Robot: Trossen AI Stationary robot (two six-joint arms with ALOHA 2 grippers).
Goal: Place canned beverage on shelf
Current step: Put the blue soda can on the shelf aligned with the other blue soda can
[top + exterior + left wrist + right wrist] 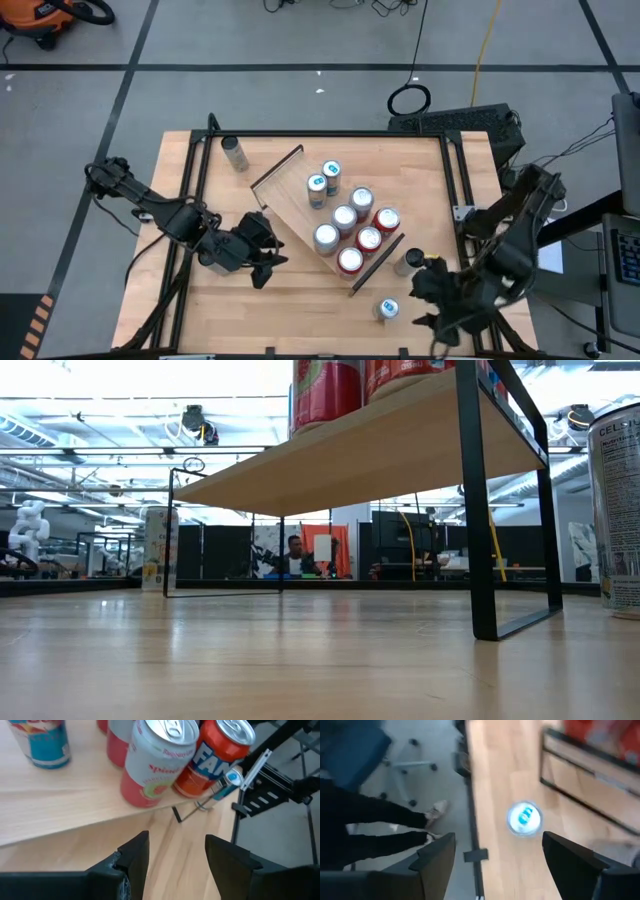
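Shelf: the rectangular light-wood shelf with thin black end rails (300, 205) sits skewed near the middle of the wooden tabletop with black frame (200, 310). Eight cans (345, 218) crowd the end of the shelf nearer the right arm; the other end is bare.
Loose cans: a silver can with a blue-and-white top (386, 309) stands on the tabletop just off the shelf's loaded end; a grey can (409, 261) stands just beside that end's rail; a silver can (235, 154) stands well apart, beyond the shelf's bare end.
Right gripper: the right gripper (437, 300) hovers just beside the blue-topped can (524, 818), fingers (436, 854) part open and holding nothing; the can lies ahead between them.
Left gripper: the left gripper (262, 262) waits beside the shelf's long edge, fingers (136, 855) apart and empty, facing the pink-and-white can (154, 762) and the orange can (217, 757).
Room: a person's dark-trousered legs (372, 827) show past the table edge.
Step in hand: judged as the approach to pick up the blue-topped can; no can is gripped yet.
Next move: likely lower and centre the right gripper over the can, close on it, then lift and carry it over the rail to a free spot on the shelf without knocking its neighbours.
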